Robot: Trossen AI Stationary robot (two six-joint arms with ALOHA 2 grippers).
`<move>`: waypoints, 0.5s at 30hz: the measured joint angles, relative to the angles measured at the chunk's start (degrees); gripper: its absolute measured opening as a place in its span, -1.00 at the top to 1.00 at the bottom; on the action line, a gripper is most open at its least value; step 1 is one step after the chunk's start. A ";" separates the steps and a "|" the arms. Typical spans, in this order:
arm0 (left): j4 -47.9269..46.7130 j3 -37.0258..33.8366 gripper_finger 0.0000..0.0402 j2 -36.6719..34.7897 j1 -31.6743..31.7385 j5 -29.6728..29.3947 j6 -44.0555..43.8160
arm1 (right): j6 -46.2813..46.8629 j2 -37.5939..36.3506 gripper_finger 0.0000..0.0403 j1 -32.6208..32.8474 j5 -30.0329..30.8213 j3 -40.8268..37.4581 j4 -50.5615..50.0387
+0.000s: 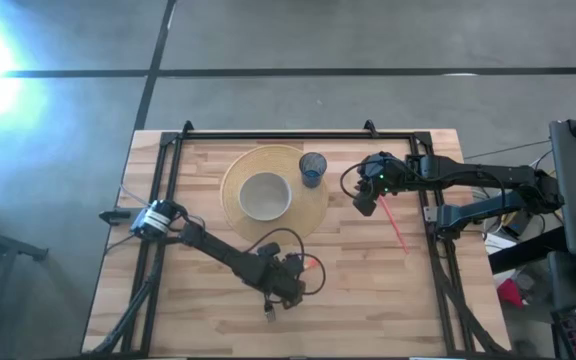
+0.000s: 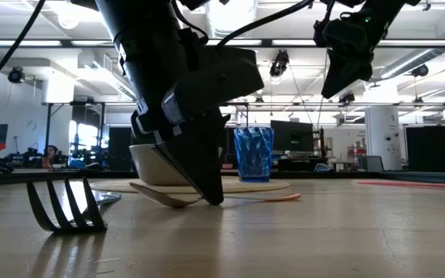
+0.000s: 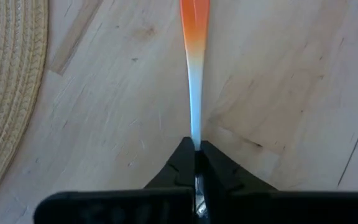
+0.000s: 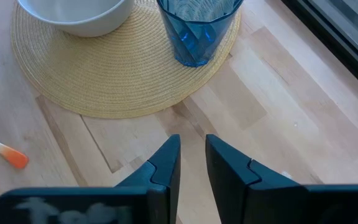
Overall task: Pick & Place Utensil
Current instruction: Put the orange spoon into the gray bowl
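Note:
A spoon with a white handle and an orange tip (image 1: 313,265) lies on the wooden table near its front, beside the round woven placemat (image 1: 308,215). My left gripper (image 1: 290,280) is shut on the spoon; in the low view (image 2: 207,197) it comes down onto it. A white bowl (image 1: 265,195) and a blue cup (image 1: 313,168) stand on the placemat. My right gripper (image 1: 366,200) hovers above the table to the right of the placemat, slightly open and empty (image 4: 192,155). My left gripper pinches the spoon's handle (image 3: 195,134) between its two fingers, on the white stretch near the bowl end. The fingers come from above, slanting down, and lie along the handle. The spoon bowl (image 2: 157,197) and orange tip (image 2: 288,198) lie low at the table top.
A dark fork (image 2: 64,207) lies near the table's front edge (image 1: 269,312). A thin red stick (image 1: 396,225) lies on the table to the right. A black frame (image 1: 298,133) runs round the table's sides.

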 joint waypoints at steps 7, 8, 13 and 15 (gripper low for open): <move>-1.72 -0.37 0.99 -2.70 -0.59 0.77 1.55 | 0.01 -0.02 0.71 0.04 -0.51 0.00 -0.29; -1.63 -0.38 0.99 -3.33 -0.67 0.58 1.81 | 0.01 -0.04 0.71 0.02 -0.57 0.00 -0.33; -1.71 -0.41 0.99 -6.50 -1.05 -1.60 2.84 | 1.67 -0.04 0.70 0.02 -4.05 0.00 -0.44; -2.18 -0.53 0.99 -7.77 -1.31 -3.13 3.02 | 2.13 -0.04 0.70 0.28 -7.34 0.00 -0.38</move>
